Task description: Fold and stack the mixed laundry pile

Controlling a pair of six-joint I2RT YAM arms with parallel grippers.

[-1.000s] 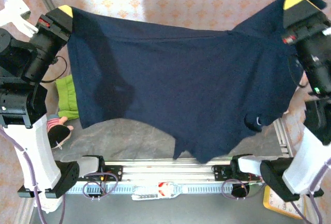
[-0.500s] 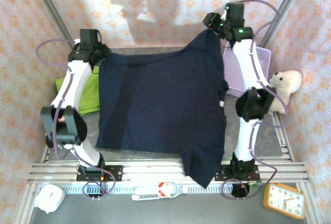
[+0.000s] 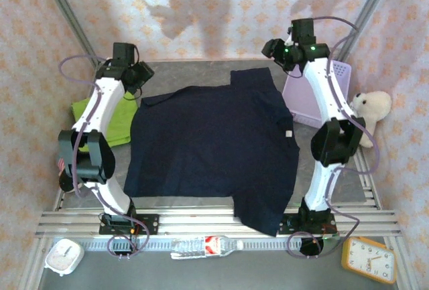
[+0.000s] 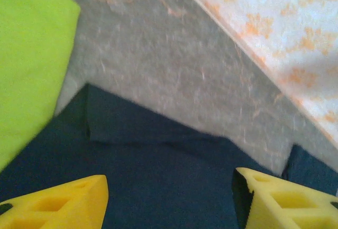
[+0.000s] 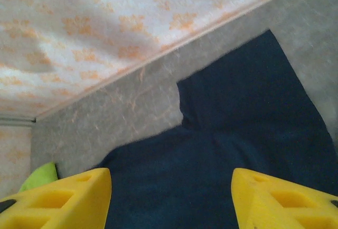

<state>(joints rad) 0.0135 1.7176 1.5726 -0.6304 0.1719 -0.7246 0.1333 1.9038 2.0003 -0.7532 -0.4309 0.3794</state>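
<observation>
1. The left jaws are parted and hold nothing. In the left wrist view the two yellow fingers (image 4: 58, 202) stand wide apart with open air between them.
2. The right jaws are likewise spread and empty, their fingers (image 5: 58, 197) well apart in the right wrist view.
3. The dark navy garment (image 3: 214, 146) lies spread flat on the grey tabletop (image 3: 194, 72), below both pairs of jaws and reaching from them back toward the arm bases. Its far-left corner (image 4: 153, 149) sits just under the left jaws. A far-right flap (image 5: 248, 91) lies just ahead of the right jaws.
4. One near corner of the navy garment hangs over the tabletop's near edge by the right arm's base.
5. The lime-green garment (image 3: 119, 121) lies to the left of the left jaws, just beside the navy cloth's left edge and partly under the left arm.
6. A lavender basket (image 3: 305, 102) stands to the right of the right jaws, with a white plush bear (image 3: 372, 108) beyond it.
</observation>
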